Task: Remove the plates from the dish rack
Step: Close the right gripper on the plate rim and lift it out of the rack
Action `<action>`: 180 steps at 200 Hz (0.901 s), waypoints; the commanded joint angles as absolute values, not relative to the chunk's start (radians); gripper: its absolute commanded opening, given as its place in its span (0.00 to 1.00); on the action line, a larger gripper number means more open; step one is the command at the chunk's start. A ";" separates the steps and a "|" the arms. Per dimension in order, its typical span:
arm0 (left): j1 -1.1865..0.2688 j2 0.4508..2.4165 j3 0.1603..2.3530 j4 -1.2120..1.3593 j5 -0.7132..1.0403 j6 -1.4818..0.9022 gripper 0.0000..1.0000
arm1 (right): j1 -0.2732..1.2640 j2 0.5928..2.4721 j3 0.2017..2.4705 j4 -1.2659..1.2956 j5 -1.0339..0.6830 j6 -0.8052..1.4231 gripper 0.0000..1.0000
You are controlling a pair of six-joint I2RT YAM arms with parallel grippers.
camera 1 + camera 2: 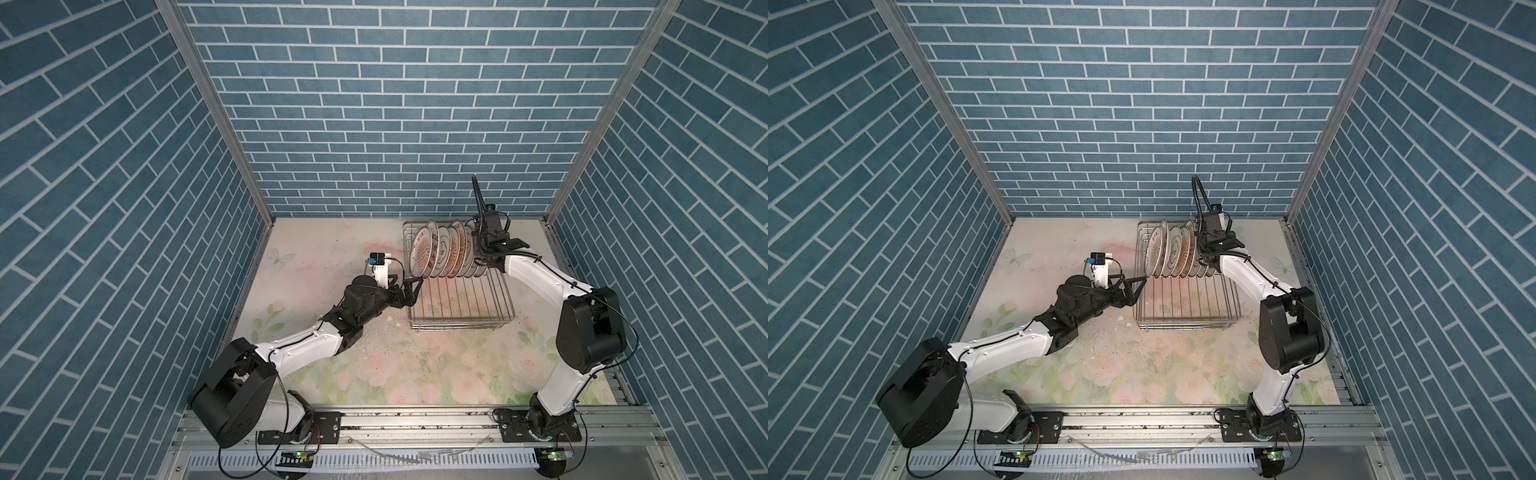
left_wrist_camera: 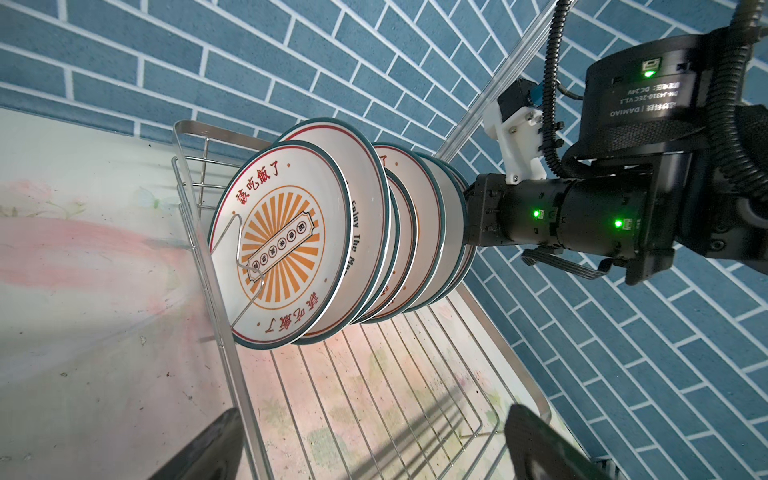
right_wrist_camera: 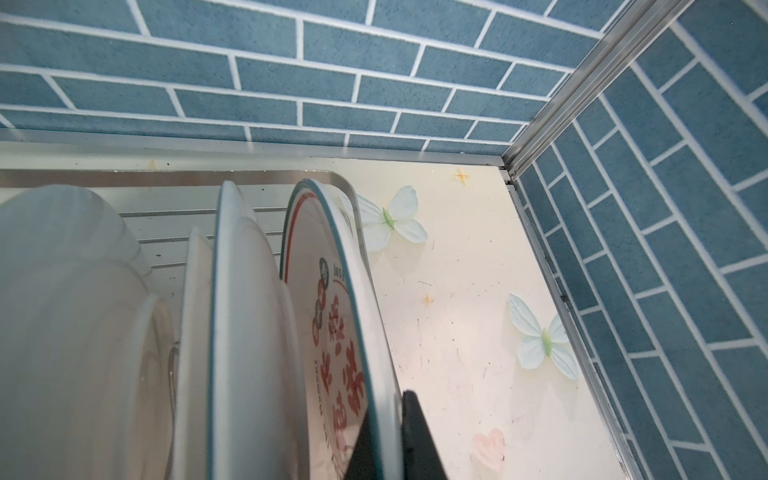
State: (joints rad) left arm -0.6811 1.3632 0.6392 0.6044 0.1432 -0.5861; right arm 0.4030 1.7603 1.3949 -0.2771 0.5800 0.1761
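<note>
- We see a bench [image 1: 374,374] under a pale floral cover, speckled with dirt.
- Blue brick-pattern walls [image 1: 395,104] enclose it.
- We spot printed butterflies [image 3: 388,220].

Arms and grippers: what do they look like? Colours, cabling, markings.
The left arm and right arm have white link shells, black joint housings and thin black cables alongside. The left gripper and right gripper: black tapered fingers. Corrugated black conduit on the right wrist; its motor label reads DAMIAO, green LEDs lit.

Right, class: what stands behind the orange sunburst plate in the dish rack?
Behind the sunburst plate, more plates stand on edge in a row, showing only rims and slivers. Their printed faces are mostly covered.
</note>
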 commanded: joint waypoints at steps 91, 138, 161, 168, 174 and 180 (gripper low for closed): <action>-0.686 1.359 0.646 0.626 0.160 -0.593 1.00 | 0.424 1.632 1.405 -0.247 0.705 0.108 0.00; -0.686 1.332 0.638 0.614 0.158 -0.598 1.00 | 0.434 1.565 1.369 -0.212 0.766 0.065 0.00; -0.686 1.321 0.635 0.611 0.159 -0.599 1.00 | 0.443 1.521 1.350 -0.197 0.789 0.051 0.00; -0.686 1.318 0.634 0.610 0.159 -0.599 1.00 | 0.447 1.505 1.339 -0.186 0.801 0.045 0.00; -0.686 1.315 0.634 0.608 0.158 -0.600 1.00 | 0.449 1.491 1.330 -0.179 0.806 0.042 0.00; -0.686 1.311 0.632 0.606 0.157 -0.601 1.00 | 0.451 1.477 1.320 -0.169 0.811 0.039 0.00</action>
